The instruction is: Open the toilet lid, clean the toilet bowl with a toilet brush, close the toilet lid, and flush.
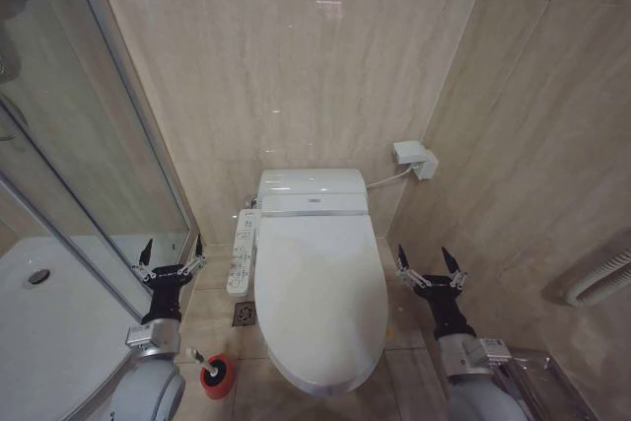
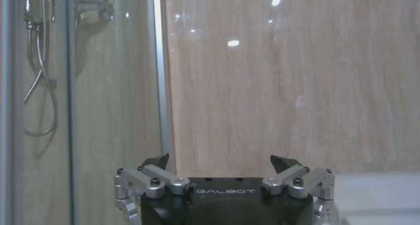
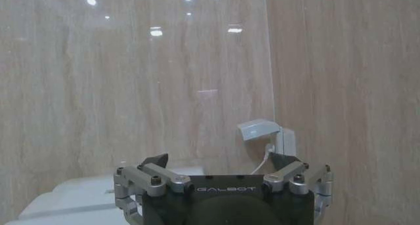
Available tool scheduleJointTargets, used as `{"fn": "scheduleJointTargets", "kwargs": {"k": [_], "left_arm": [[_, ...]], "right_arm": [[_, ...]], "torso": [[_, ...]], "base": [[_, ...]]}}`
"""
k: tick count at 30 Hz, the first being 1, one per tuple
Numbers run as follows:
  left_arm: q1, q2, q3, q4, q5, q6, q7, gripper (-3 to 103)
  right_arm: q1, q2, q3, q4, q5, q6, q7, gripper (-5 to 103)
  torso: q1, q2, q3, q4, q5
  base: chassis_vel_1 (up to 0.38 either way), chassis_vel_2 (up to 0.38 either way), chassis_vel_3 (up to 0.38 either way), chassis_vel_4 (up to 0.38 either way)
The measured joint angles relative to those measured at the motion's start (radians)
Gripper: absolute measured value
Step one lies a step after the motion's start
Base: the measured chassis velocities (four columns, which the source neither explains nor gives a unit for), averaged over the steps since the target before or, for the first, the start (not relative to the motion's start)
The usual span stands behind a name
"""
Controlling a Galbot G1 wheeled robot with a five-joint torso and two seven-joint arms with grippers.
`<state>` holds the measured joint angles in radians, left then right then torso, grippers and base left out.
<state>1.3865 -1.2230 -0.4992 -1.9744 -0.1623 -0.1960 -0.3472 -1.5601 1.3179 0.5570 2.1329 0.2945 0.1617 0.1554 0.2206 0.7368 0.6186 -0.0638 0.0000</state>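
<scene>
The toilet lid (image 1: 317,293) lies shut over the toilet bowl, which is hidden beneath it. The toilet brush (image 1: 215,372) stands on the floor at the toilet's front left, a white handle in a red holder. My left gripper (image 1: 170,251) hangs open to the left of the toilet, above the floor beside the control panel. My right gripper (image 1: 430,263) hangs open to the right of the toilet, near the side wall. Both hold nothing. In the wrist views the left gripper (image 2: 223,161) and the right gripper (image 3: 223,160) face the tiled back wall.
A white button panel (image 1: 242,249) runs along the toilet's left side. A glass shower screen (image 1: 89,145) and white shower tray (image 1: 49,322) stand at the left. A wall socket box (image 1: 414,159) with a cable sits at the back right. A floor drain (image 1: 245,314) lies beside the toilet.
</scene>
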Motion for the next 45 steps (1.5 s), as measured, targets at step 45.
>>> {"fn": "scheduleJointTargets", "kwargs": {"k": [45], "left_arm": [[0.156,-0.072,-0.071,-0.025,-0.015,-0.042,0.239,100]], "right_arm": [[0.000,0.000,0.000,0.000,0.000,0.000,0.000,100]], "torso": [[0.000,0.000,0.000,-0.0002,-0.0001]], "base": [[0.000,0.000,0.000,0.000]]}}
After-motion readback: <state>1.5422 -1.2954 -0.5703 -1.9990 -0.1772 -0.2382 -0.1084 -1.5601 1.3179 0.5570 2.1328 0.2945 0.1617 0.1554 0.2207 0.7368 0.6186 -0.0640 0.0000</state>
